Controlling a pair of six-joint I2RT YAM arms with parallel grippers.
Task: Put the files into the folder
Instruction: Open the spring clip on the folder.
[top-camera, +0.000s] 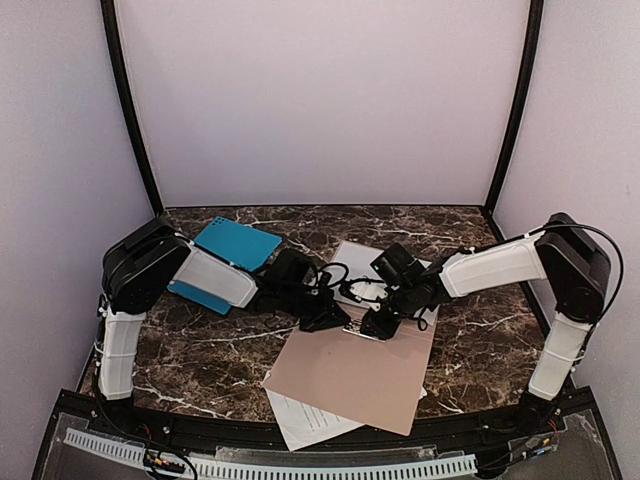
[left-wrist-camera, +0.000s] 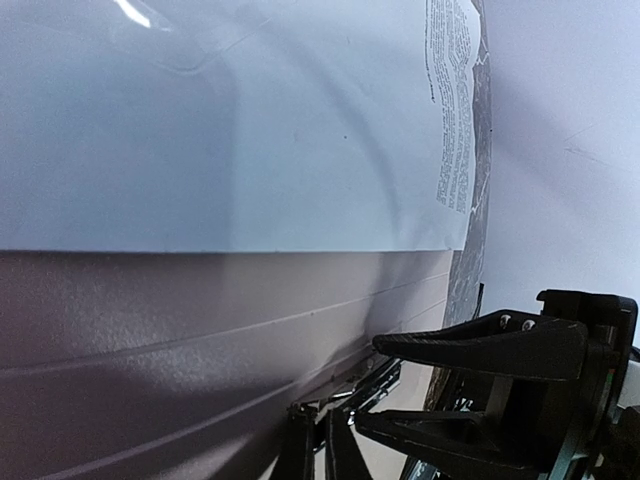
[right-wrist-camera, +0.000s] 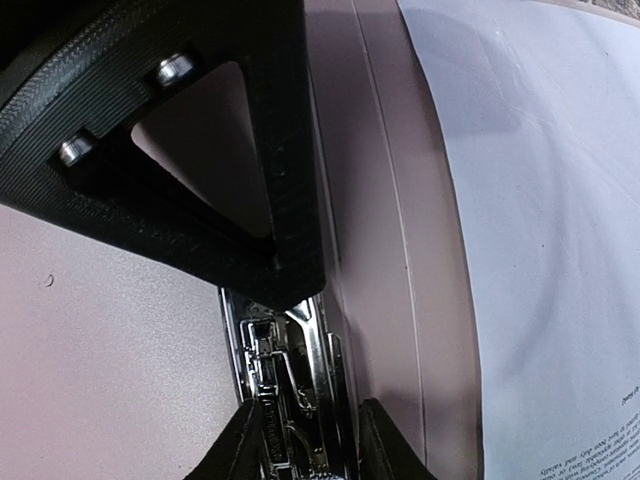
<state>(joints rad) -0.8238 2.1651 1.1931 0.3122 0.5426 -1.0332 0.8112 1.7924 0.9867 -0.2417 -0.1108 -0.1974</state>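
The tan card folder is laid open on the marble bench, spine running left-right. Its small metal clip is straddled, seemingly clamped, by the right fingers; the left fingers are pressed together alongside.

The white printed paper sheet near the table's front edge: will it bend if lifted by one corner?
The white printed paper sheet looks thin, so it would probably droop from a lifted corner. Partly pinned under the tan card folder, it may drag rather than slide freely when pushed.
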